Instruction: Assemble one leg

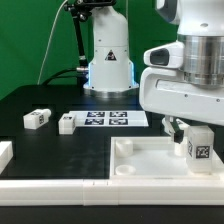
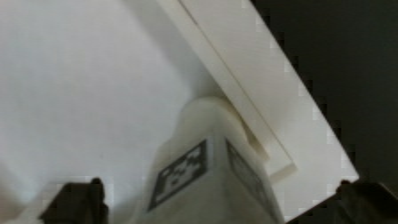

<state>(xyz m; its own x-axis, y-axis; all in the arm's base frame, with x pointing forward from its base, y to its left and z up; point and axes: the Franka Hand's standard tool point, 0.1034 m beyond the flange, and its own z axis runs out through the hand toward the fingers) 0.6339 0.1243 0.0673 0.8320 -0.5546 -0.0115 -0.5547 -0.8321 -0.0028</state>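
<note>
Leg, small white plastic block with a black-and-white square marker tag [image 1: 198, 148] [image 2: 210, 165]: you see it standing on the large white square panel with a raised rim [image 1: 140, 165] [image 2: 107, 90], close to that rim in the wrist view. Your two-finger gripper [image 1: 178, 128] [image 2: 210, 208] sits just over it, dark fingertips [image 2: 75, 200] spread to either side, not closed on it. Two more like white tagged blocks [image 1: 37, 118] [image 1: 67, 123] lie on the black table [image 1: 40, 100] beside the flat white marker board [image 1: 107, 119].
</note>
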